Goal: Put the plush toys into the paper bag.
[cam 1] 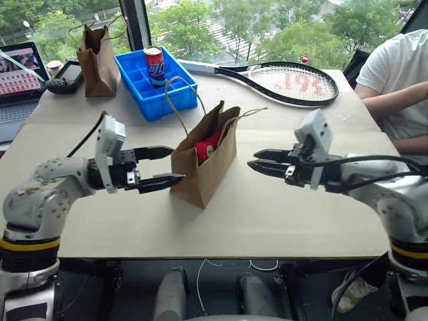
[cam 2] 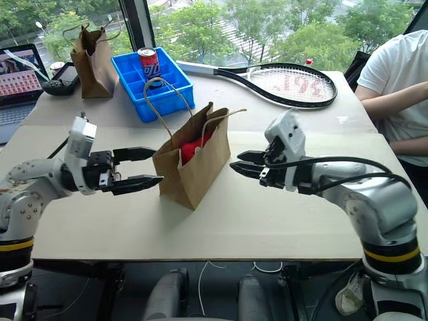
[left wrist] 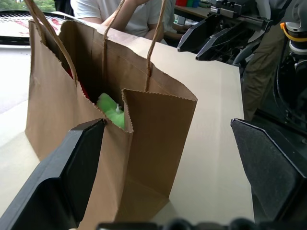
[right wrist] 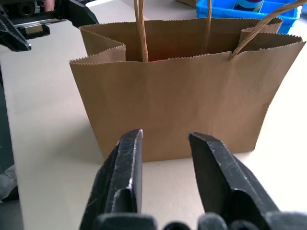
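bag point(cam 1: 204, 164): upright on desk point(cam 1: 281, 214), between both end effectors; red chili point(cam 1: 207, 147) and green toy point(left wrist: 111, 109) inside
left end effector point(cam 1: 159, 167): wide open, empty, just beside bag
right end effector point(cam 1: 262, 162): narrow gap, empty, near bag

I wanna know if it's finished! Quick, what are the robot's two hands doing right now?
Left gripper: open, holding nothing, beside the paper bag.
Right gripper: fingers slightly apart, holding nothing.

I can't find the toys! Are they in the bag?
Yes. Red chili and green toy peek out of the open paper bag.
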Robot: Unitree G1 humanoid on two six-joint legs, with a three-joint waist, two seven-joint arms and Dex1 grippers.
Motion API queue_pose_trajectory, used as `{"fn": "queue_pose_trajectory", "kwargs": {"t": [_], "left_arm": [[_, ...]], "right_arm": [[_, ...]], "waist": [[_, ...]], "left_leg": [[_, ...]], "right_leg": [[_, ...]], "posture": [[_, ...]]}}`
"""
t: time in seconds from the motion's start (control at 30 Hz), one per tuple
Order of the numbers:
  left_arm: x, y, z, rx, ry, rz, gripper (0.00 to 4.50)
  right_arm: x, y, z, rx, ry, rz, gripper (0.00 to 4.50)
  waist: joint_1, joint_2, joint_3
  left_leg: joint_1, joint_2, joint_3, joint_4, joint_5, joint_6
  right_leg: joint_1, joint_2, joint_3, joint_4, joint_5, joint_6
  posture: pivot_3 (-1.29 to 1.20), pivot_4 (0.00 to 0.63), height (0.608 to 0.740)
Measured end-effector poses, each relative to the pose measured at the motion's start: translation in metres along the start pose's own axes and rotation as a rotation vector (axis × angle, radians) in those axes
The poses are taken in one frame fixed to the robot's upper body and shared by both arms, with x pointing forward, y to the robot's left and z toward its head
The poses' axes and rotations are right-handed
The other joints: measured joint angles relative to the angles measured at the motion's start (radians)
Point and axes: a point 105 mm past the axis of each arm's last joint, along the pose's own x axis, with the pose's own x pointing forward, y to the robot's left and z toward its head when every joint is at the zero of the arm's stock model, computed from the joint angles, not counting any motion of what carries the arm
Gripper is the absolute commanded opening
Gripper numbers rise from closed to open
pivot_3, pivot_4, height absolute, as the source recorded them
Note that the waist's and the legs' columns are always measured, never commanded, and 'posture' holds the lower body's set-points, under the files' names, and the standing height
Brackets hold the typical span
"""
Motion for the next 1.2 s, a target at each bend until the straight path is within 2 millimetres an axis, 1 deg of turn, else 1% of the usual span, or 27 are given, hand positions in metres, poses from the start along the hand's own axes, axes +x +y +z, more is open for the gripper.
{"fn": "queue_pose_trajectory", "kwargs": {"t": [0.03, 0.07, 0.1, 0.23, 0.37, 0.6, 0.73, 0.83, 0.87, 1.0, 1.07, 1.17, 1.2], "left_arm": [[0.001, 0.000, 0.000, 0.001, -0.002, 0.011, 4.50], [0.002, 0.001, -0.001, 0.005, 0.002, 0.027, 4.50], [0.002, 0.002, -0.002, 0.009, 0.007, 0.044, 4.50], [0.000, 0.007, -0.009, 0.011, 0.026, 0.088, 4.50], [0.006, 0.008, -0.011, 0.000, 0.006, 0.112, 4.50], [0.028, -0.003, -0.012, -0.002, -0.024, 0.103, 4.50], [0.031, -0.002, -0.014, -0.011, -0.027, 0.124, 4.50], [0.031, 0.001, -0.014, -0.015, -0.030, 0.148, 3.74], [0.031, 0.003, -0.015, -0.018, -0.029, 0.161, 3.42], [0.032, 0.013, -0.020, -0.055, -0.039, 0.206, 1.81], [0.033, 0.014, -0.020, -0.059, -0.044, 0.211, 1.24], [0.037, 0.017, -0.017, -0.054, -0.053, 0.220, 0.03], [0.038, 0.017, -0.017, -0.054, -0.055, 0.221, 0.03]], "right_arm": [[0.004, 0.000, -0.004, -0.009, 0.003, -0.012, 0.08], [0.009, -0.001, -0.007, -0.015, 0.008, -0.027, 0.03], [0.013, -0.001, -0.010, -0.024, 0.008, -0.040, 0.03], [0.030, 0.005, -0.010, -0.024, -0.040, -0.046, 0.03], [0.046, 0.013, -0.008, -0.015, -0.088, -0.040, 0.03], [0.062, 0.017, -0.009, -0.005, -0.129, -0.036, 0.03], [0.065, 0.018, -0.008, 0.002, -0.141, -0.038, 0.03], [0.067, 0.019, -0.008, 0.003, -0.145, -0.036, 0.00], [0.067, 0.019, -0.008, 0.003, -0.146, -0.034, 0.00], [0.068, 0.021, -0.007, 0.008, -0.154, -0.029, 0.00], [0.068, 0.021, -0.006, 0.007, -0.156, -0.030, 0.00], [0.068, 0.022, -0.005, 0.005, -0.159, -0.032, 0.00], [0.068, 0.022, -0.005, 0.005, -0.159, -0.034, 0.00]], "waist": [[0.000, 0.000, 0.000], [-0.001, 0.000, 0.000], [-0.002, 0.000, 0.000], [-0.002, 0.000, 0.000], [0.001, 0.000, 0.000], [0.003, 0.000, 0.000], [0.001, 0.000, 0.000], [0.000, 0.000, 0.000], [0.000, 0.000, 0.000], [0.001, 0.000, 0.000], [0.001, 0.000, 0.000], [0.001, 0.000, 0.000], [0.001, 0.000, 0.000]], "left_leg": [[0.000, 0.000, 0.000, 0.000, 0.002, 0.003], [0.000, 0.000, 0.000, -0.001, 0.002, 0.003], [0.000, 0.000, 0.000, -0.001, 0.002, 0.003], [0.000, 0.001, -0.001, -0.002, 0.002, 0.003], [0.000, 0.001, -0.001, -0.001, 0.002, 0.003], [0.000, 0.001, -0.001, -0.001, 0.002, 0.002], [0.000, 0.001, -0.001, -0.001, 0.002, 0.002], [0.000, 0.001, -0.001, -0.001, 0.002, 0.002], [0.000, 0.001, -0.001, -0.001, 0.002, 0.002], [0.000, 0.001, -0.001, -0.001, 0.002, 0.002], [0.000, 0.001, -0.001, -0.001, 0.002, 0.002], [0.000, 0.001, -0.001, -0.001, 0.002, 0.002], [0.000, 0.001, -0.001, -0.001, 0.002, 0.002]], "right_leg": [[0.000, 0.000, 0.000, 0.000, 0.000, 0.000], [0.000, 0.001, 0.000, 0.000, 0.000, 0.001], [0.000, 0.001, 0.000, 0.000, 0.001, 0.004], [-0.001, 0.002, 0.000, 0.000, 0.001, 0.004], [0.001, 0.002, 0.000, 0.000, 0.000, 0.003], [0.000, 0.002, 0.000, 0.001, 0.001, 0.004], [0.000, 0.002, 0.000, 0.001, 0.002, 0.005], [0.000, 0.002, 0.000, 0.001, 0.002, 0.005], [0.000, 0.002, 0.000, 0.001, 0.002, 0.005], [0.000, 0.002, 0.000, 0.001, 0.002, 0.005], [0.000, 0.002, 0.000, 0.001, 0.002, 0.005], [0.001, 0.002, 0.000, 0.001, 0.002, 0.005], [0.001, 0.002, 0.000, 0.001, 0.002, 0.005]], "posture": [[0.00, 0.150, 0.740], [0.00, 0.150, 0.740], [0.00, 0.150, 0.740], [0.00, 0.150, 0.740], [0.00, 0.150, 0.740], [0.00, 0.150, 0.740], [0.00, 0.150, 0.740], [0.00, 0.150, 0.740], [0.00, 0.150, 0.740], [0.00, 0.150, 0.740], [0.00, 0.150, 0.740], [0.00, 0.150, 0.740], [0.00, 0.150, 0.740]]}}
